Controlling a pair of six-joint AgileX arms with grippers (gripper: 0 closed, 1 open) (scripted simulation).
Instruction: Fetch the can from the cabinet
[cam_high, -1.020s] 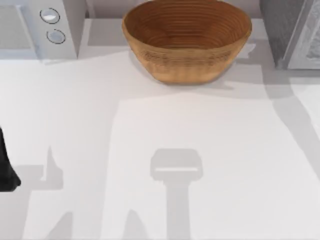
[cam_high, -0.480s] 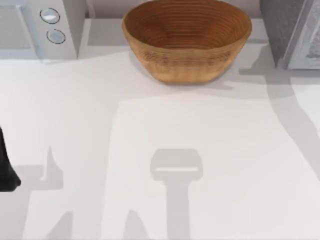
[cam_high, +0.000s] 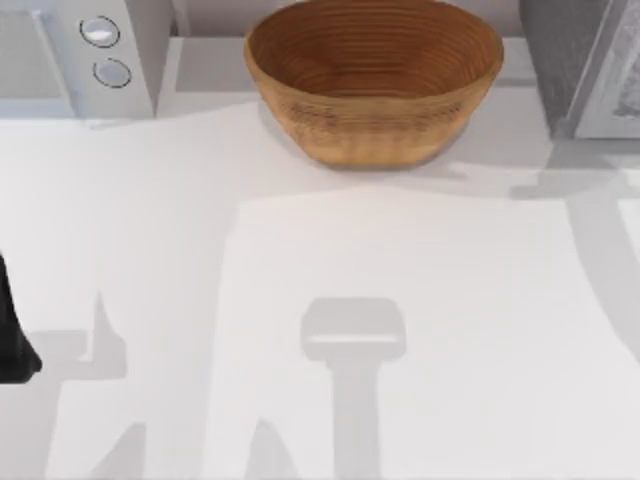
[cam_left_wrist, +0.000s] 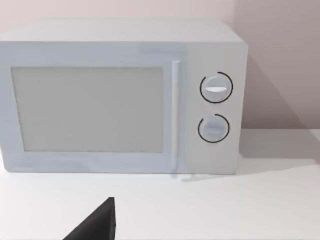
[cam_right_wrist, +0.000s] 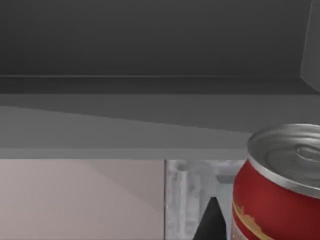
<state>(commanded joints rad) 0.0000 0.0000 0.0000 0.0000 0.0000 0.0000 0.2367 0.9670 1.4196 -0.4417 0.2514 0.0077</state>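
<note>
Shadow of right arm has swung toward table's right edge, beside cabinet (cam_high: 585, 70); red can (cam_right_wrist: 277, 190) close before wrist, claw state cannot tell. Left arm (cam_high: 12, 330) parked at left edge.

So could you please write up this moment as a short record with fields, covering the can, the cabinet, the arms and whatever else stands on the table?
can: red drink can with a silver lid, upright, close to the right wrist camera
cabinet: grey cabinet at the table's far right; dark interior above the can
left arm: dark left gripper parked at the table's left edge
basket: woven brown wicker basket, far middle, nothing in it
microwave: white microwave with two round dials, far left, door closed
table: white tabletop
</note>
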